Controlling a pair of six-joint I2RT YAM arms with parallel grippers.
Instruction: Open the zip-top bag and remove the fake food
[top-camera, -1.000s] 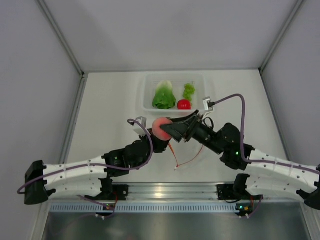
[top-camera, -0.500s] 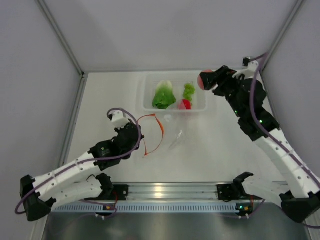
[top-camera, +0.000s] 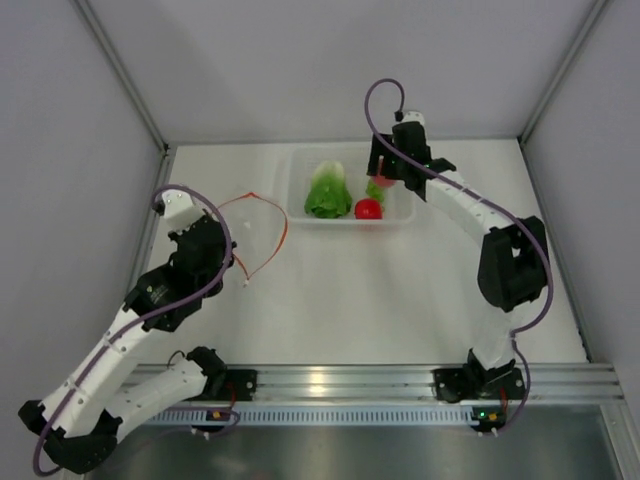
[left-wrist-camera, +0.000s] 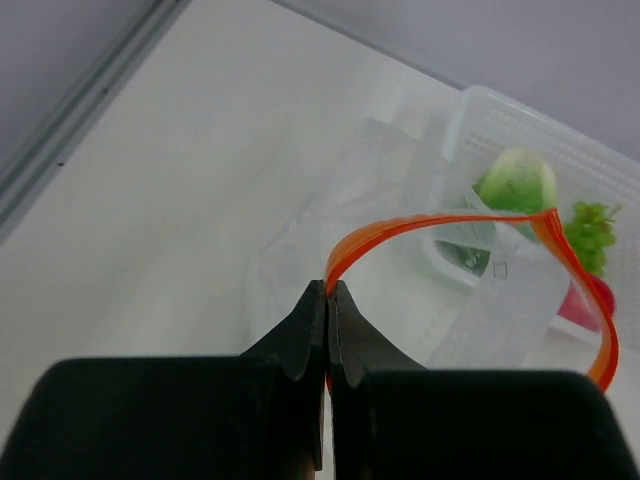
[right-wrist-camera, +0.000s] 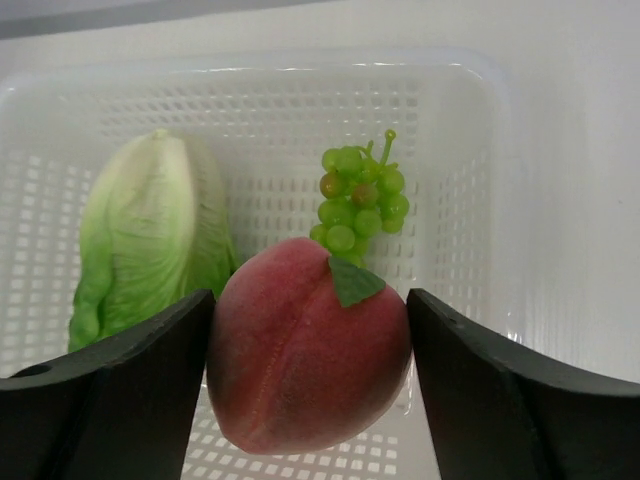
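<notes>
Narrow gap between lettuce (right-wrist-camera: 150, 240) and grapes (right-wrist-camera: 360, 200)

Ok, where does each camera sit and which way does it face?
Top external: above and behind the bases, looking down on the table; left arm and right arm show.
Left wrist: on its wrist, facing the tray past the left gripper, shut on the zip-top bag.
Right wrist: on its wrist, looking down into the tray; right gripper holds the pinkish-red fruit.
Shared: all three show the lettuce and grapes.
</notes>
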